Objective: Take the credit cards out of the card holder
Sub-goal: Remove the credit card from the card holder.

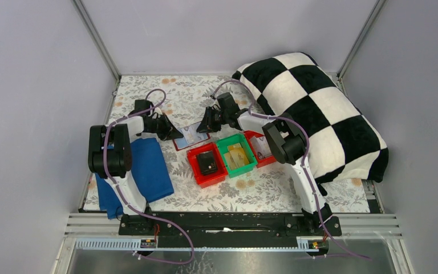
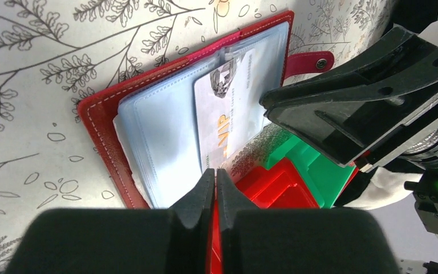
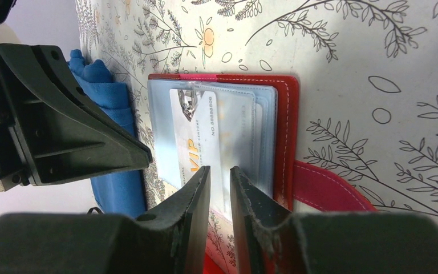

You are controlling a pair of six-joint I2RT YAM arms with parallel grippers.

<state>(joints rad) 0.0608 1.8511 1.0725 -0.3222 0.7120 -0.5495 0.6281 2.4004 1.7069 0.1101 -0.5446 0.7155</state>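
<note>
Red outside and pale blue within, the card holder lies open flat on the desk, at the centre of the overhead view between the two arms. One credit card, whitish with gold "VIP" lettering, sticks partway out of a clear pocket. Whether more cards sit in the other sleeves I cannot tell.

The left gripper has its jaws pressed together with nothing between them. Its tip is at the lower edge of the sleeves in its wrist view, just beside the card's corner. The right gripper has its jaws nearly together, with a slim gap in which the card's end shows. Whether the pads bite on it I cannot tell.

The step in hand looks to be drawing this card free. To do it well, the right jaws should close on the exposed end only, not on the plastic sleeve beside it. They should then pull straight along the pocket, low over the desk, so the card neither bends nor jams. The left tip should bear on the cover or sleeves, not on the card itself, or the holder will likely slide along. The strap tab lies near the right fingers and could snag.
</note>
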